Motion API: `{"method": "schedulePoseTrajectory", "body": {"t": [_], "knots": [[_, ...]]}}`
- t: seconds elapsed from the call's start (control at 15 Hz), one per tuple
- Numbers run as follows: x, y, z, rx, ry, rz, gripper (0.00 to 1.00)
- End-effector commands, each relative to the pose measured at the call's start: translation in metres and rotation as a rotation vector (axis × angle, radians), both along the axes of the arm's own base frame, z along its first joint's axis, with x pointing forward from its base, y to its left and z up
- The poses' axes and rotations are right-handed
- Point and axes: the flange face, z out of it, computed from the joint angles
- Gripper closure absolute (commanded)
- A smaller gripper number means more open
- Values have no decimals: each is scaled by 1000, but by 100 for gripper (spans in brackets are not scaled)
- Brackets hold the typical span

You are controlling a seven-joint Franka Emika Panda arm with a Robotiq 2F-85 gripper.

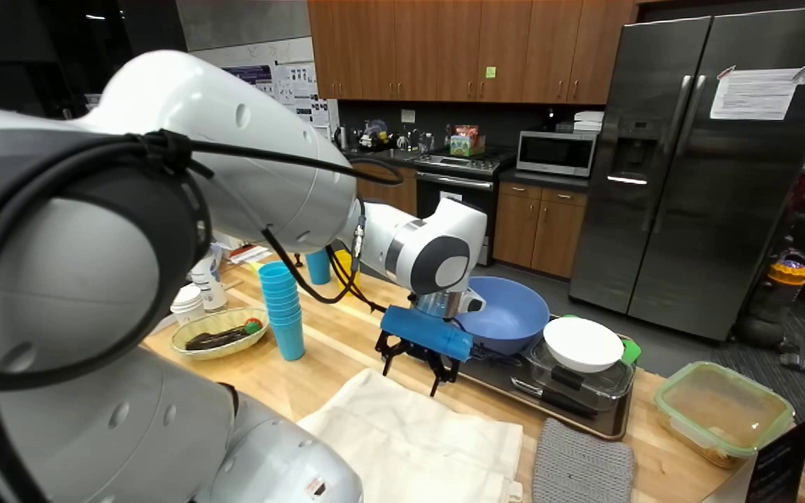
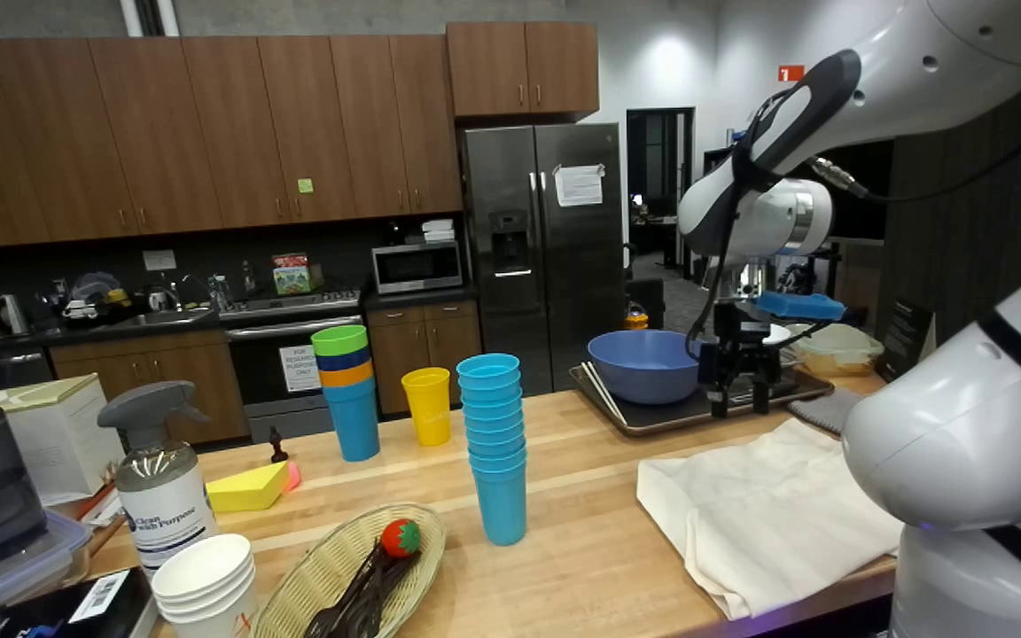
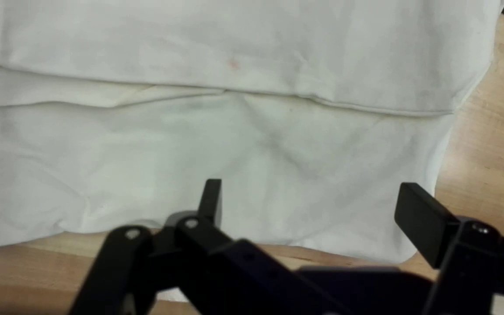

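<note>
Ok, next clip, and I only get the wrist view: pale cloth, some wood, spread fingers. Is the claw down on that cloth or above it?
Observer: Above it, it seems. In an exterior view, the claw shows against a dark tray, apart from the cloth.
Operator: I can't see any tray. What's on it?
Observer: A blue bowl, visible in both exterior views.
Operator: And are there any cups outside my picture?
Observer: Yes, a tall stack of light blue cups stands on the wooden table.
</note>
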Motion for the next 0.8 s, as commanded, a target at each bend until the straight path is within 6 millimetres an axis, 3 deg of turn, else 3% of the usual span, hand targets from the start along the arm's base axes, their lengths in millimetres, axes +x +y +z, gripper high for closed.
{"method": "schedulePoseTrajectory", "body": {"t": [0.0, 0.73], "knots": [[-2, 1, -2, -5, 9, -11, 0], [-1, 11, -8, -7, 2, -26, 0]]}}
